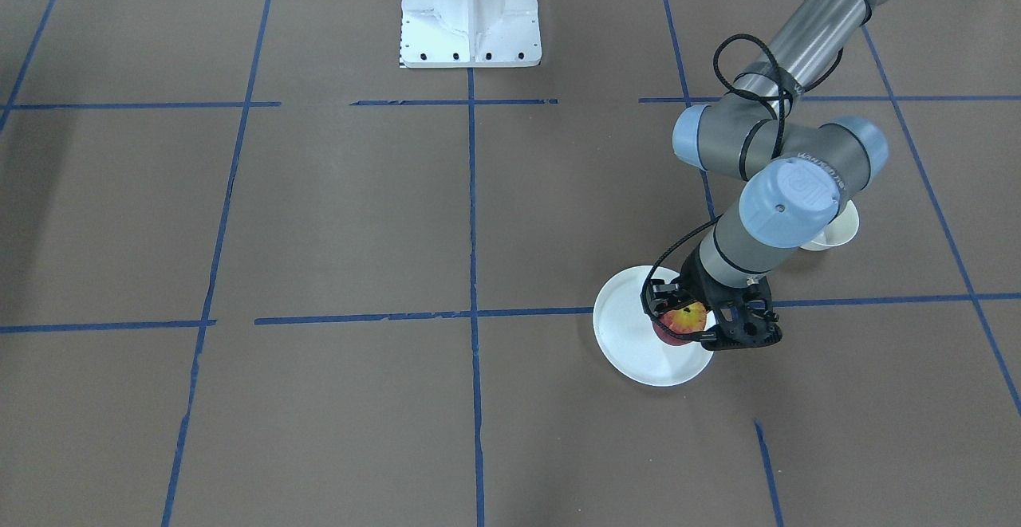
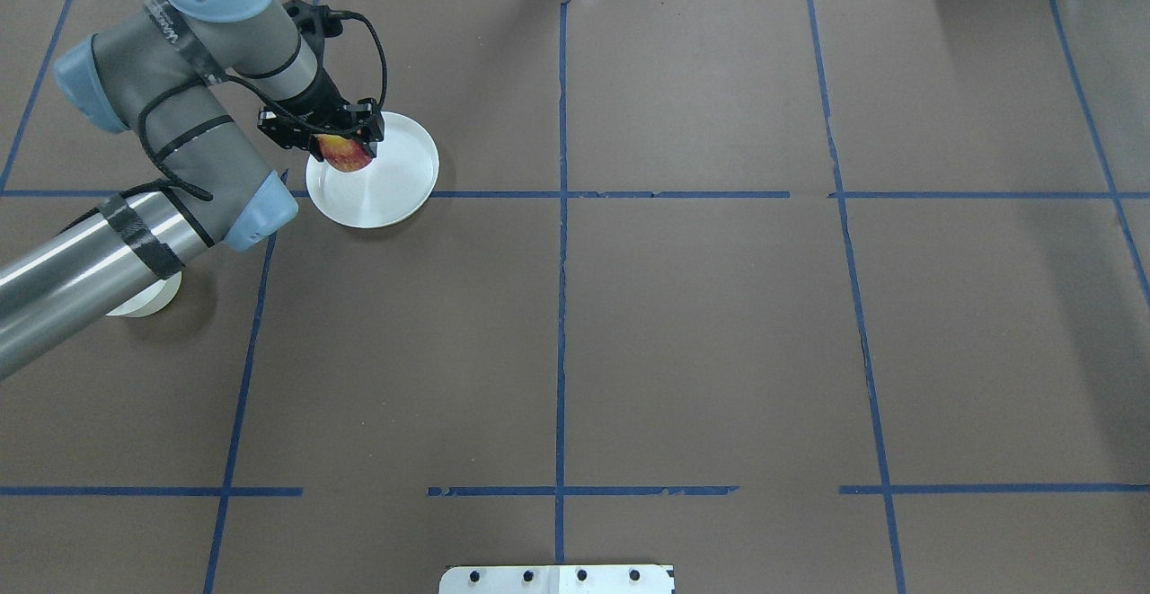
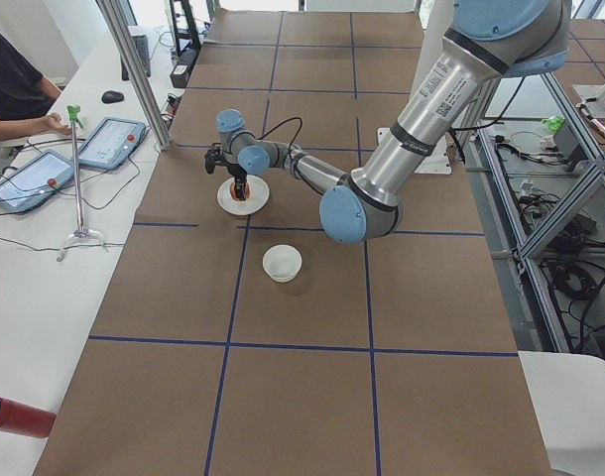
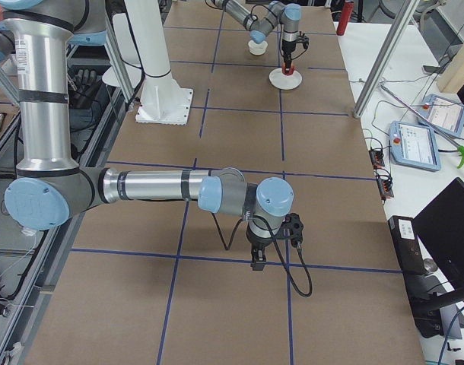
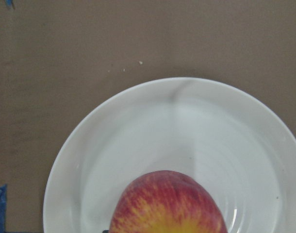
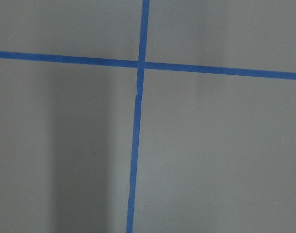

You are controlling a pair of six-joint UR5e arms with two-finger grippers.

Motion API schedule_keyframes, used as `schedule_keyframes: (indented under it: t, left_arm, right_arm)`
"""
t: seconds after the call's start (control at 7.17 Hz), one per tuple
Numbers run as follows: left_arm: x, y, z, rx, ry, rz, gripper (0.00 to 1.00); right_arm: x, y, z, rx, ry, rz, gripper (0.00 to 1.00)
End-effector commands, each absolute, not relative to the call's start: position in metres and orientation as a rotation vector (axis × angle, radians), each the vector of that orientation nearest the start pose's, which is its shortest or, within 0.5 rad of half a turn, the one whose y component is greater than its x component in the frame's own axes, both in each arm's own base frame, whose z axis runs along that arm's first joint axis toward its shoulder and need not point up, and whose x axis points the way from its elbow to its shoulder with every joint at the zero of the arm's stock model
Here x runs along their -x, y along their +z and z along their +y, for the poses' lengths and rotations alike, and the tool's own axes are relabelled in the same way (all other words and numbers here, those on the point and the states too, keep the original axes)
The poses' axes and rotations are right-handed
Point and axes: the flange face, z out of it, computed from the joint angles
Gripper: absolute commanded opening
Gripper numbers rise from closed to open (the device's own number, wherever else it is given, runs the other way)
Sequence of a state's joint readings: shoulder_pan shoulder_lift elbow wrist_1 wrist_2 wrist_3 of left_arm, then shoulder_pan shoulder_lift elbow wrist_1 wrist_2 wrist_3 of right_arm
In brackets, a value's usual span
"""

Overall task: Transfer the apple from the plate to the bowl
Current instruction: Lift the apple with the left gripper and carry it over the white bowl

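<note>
inside left end effector [image 1: 687,323], apple [image 1: 683,318]

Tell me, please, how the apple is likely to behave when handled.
The apple looks round and smooth, so it would probably roll if released on the flat plate. It seems undeformed in the left end effector, so likely stiff. The deep bowl should likely contain it.

- Your overhead camera looks forward and down from behind the robot's base [image 2: 557,579]; the front-facing one looks steeply back.
- Your side cameras look along the table [image 2: 719,324] from opposite ends.
- Your wrist cameras look down close: left on the plate [image 5: 187,131], seen in all four fixed views; right on blue tape [image 6: 134,145].
</note>
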State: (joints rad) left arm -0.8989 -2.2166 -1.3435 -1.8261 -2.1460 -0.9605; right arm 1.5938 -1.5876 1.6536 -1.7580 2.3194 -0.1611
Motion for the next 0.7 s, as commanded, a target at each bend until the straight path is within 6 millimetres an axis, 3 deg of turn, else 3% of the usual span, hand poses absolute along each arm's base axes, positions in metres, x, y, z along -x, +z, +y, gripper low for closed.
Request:
schedule_keyframes:
  t: [0.0, 0.14, 0.42, 0.56]
  left_arm:
    - [-0.343, 0.326, -0.607, -0.093, -0.017, 0.833, 0.00]
    - [-0.319, 0.329, -0.579, -0.115, -0.004, 0.841, 0.00]
    - [-0.271, 0.362, -0.524, -0.131, 0.006, 0.835, 0.00]
    - [-0.252, 0.394, -0.498, -0.130, 0.035, 0.821, 0.00]
  right_arm:
    - [-0.076, 0.646, -0.473, 0.046, -0.086, -0.755, 1.00]
    - [-0.076, 0.646, -0.473, 0.046, -0.086, -0.755, 1.00]
    - [-0.076, 0.646, -0.473, 0.046, -0.086, -0.755, 1.00]
    - [-0.076, 0.646, -0.473, 0.046, -0.086, -0.755, 1.00]
